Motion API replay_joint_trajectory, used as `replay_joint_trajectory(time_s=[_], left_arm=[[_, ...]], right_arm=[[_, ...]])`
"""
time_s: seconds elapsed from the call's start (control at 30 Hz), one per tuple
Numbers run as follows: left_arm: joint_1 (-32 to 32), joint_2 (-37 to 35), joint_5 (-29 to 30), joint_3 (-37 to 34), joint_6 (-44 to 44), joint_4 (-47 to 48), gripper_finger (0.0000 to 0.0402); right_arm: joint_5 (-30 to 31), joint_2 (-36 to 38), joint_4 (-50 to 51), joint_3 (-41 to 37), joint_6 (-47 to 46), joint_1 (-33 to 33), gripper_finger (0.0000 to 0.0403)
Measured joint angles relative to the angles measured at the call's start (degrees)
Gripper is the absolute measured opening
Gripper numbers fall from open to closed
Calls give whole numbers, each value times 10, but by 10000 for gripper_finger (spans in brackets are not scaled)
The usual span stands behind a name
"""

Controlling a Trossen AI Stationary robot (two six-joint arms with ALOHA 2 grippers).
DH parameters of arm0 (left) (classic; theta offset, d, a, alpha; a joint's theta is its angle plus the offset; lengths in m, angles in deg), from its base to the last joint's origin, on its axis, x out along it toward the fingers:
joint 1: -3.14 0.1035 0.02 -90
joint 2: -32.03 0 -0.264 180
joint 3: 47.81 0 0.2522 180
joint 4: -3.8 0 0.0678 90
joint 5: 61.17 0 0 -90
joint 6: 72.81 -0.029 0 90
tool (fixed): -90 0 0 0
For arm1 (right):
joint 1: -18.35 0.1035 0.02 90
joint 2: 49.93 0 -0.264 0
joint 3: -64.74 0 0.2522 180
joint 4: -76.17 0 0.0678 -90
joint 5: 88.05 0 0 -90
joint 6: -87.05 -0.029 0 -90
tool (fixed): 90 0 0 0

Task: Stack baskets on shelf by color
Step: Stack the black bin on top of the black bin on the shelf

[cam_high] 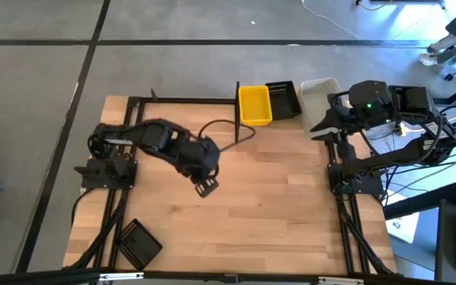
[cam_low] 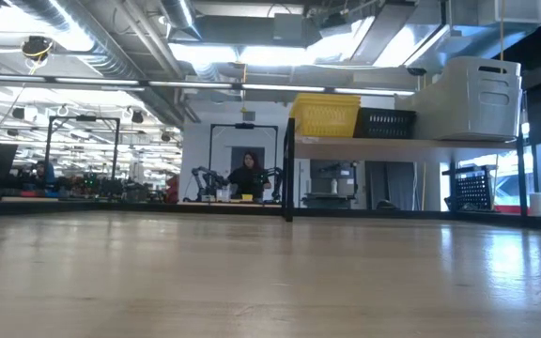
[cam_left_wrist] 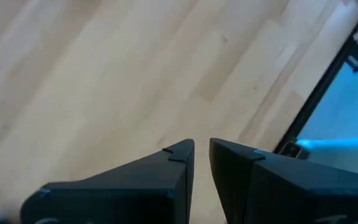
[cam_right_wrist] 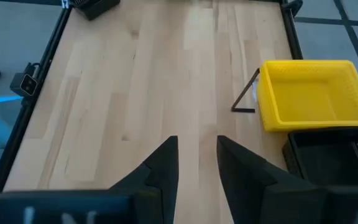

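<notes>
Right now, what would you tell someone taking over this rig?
Left gripper: over mid-table, jaws slightly apart, empty.
Right gripper: by the whitish basket at the shelf's right end, jaws open, empty.
On the shelf, left to right: yellow basket, black basket, whitish basket. How many are in each stack cannot be told.
Left to do: a stray black basket lies at the table's near-left corner; it probably goes on the black one.

A seated person point(cam_low: 249, 175) shows beyond the wooden tabletop point(cam_high: 275, 198).
</notes>
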Motion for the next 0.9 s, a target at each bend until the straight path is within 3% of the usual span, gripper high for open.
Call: replay_joint_trajectory(time_s=[0.33,0.7,0.77,0.9], left_arm=[[-124,-1,14,-72,322,-1,43],[-313,2,11,-201,822,-9,43],[-342,4,12,-222,860,-26,43],[-378,7,19,-281,828,-94,43]], right_arm=[[-1,3,0,0,-2,0,108],[-1,8,0,0,-5,0,108],[-1,8,0,0,-6,0,108],[-21,8,0,0,-6,0,108]])
